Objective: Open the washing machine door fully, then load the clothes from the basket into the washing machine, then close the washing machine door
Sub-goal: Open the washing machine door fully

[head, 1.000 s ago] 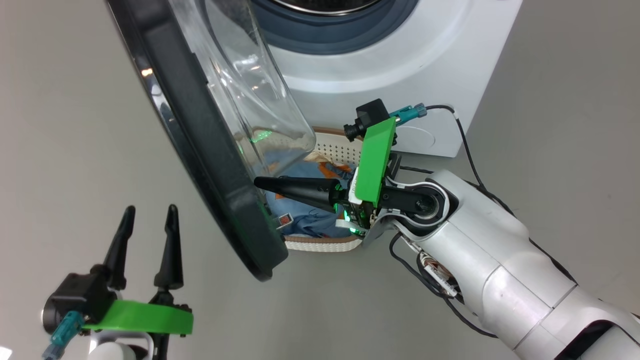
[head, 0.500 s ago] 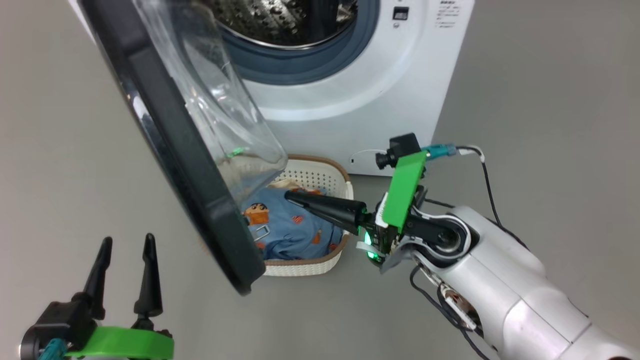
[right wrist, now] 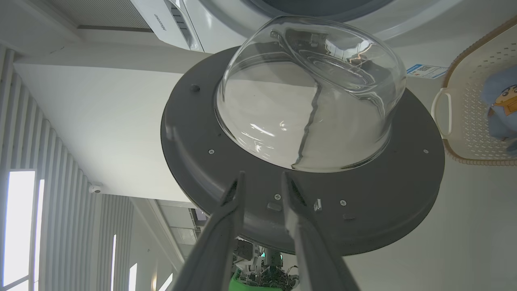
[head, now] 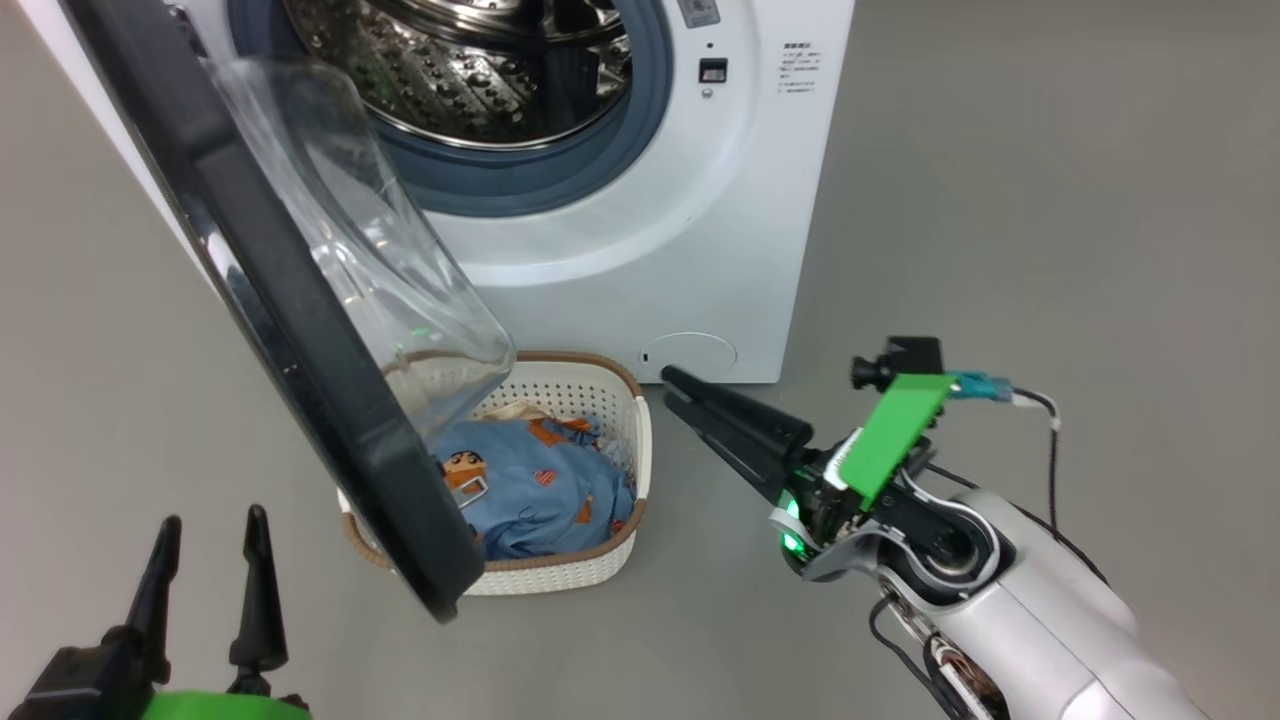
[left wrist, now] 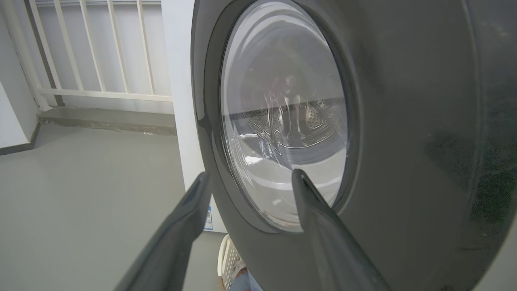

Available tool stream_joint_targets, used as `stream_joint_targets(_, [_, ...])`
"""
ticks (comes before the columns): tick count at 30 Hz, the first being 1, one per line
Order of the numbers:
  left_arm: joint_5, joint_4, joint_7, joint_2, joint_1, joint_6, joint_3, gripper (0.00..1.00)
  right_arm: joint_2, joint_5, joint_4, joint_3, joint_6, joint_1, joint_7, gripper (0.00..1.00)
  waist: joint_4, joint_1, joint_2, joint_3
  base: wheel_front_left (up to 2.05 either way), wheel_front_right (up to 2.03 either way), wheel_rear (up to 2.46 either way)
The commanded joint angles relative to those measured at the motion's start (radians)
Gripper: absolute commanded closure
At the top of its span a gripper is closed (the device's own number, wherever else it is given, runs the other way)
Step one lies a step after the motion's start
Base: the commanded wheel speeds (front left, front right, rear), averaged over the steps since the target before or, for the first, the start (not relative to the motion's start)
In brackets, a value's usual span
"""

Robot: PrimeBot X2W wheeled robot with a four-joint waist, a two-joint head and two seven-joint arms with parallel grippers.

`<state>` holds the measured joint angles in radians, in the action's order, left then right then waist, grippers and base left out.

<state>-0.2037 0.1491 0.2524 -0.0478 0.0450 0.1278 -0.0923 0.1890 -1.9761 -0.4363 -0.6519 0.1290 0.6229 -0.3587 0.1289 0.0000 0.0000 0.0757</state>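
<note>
The washing machine [head: 640, 230] stands ahead with its steel drum [head: 470, 70] exposed. Its door [head: 300, 350] is swung out to the left, black rim edge-on, glass bowl [head: 370, 250] overhanging the basket [head: 560, 575]. The basket sits on the floor against the machine, holding blue cartoon-print clothes [head: 540, 480] and a cream piece [head: 515, 410]. My right gripper [head: 668, 385] hovers right of the basket, narrowly open and empty, pointing at the door's inner face [right wrist: 194, 133]. My left gripper [head: 212, 520] is open and empty, facing the door's outer side [left wrist: 404, 121].
Grey floor surrounds the machine. A small round flap [head: 690, 352] sits low on its front, just beyond my right fingertips. A white railing [left wrist: 101, 48] and a wall lie behind on the left. The door's lower edge hangs over the basket's left half.
The head camera has tilted up, bringing the drum into view. My right gripper has drawn back from over the basket near the door to the basket's right side.
</note>
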Motion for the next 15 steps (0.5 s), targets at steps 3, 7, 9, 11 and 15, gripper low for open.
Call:
stream_joint_targets(3, [0.012,-0.030,0.009,-0.016,-0.001,0.003,-0.045,0.00,-0.002,0.026,0.048,0.033,0.002,-0.039,0.057,0.00,-0.020,0.0000,0.0000,-0.011,0.00,0.00,0.00])
stream_joint_targets(7, [0.014,-0.031,0.009,-0.012,-0.010,0.003,-0.054,0.00,-0.002,0.059,0.087,0.110,0.002,-0.071,0.173,0.00,-0.034,0.0000,0.0000,-0.016,0.00,0.00,0.00])
stream_joint_targets(9, [0.014,-0.032,0.009,-0.011,-0.014,0.003,-0.056,0.00,0.001,0.092,0.108,0.135,0.002,-0.086,0.220,0.00,-0.042,0.0000,0.0000,-0.018,0.00,0.00,0.00])
stream_joint_targets(11, [0.014,-0.033,0.009,-0.009,-0.017,0.003,-0.058,0.00,0.007,0.132,0.126,0.153,0.002,-0.101,0.263,0.00,-0.047,0.0000,0.0000,-0.020,0.00,0.00,0.00])
stream_joint_targets(15, [0.015,-0.036,0.009,-0.007,-0.025,0.003,-0.064,0.00,0.036,0.274,0.159,0.161,0.002,-0.119,0.375,0.00,-0.056,0.0000,0.0000,-0.027,0.00,0.00,0.00])
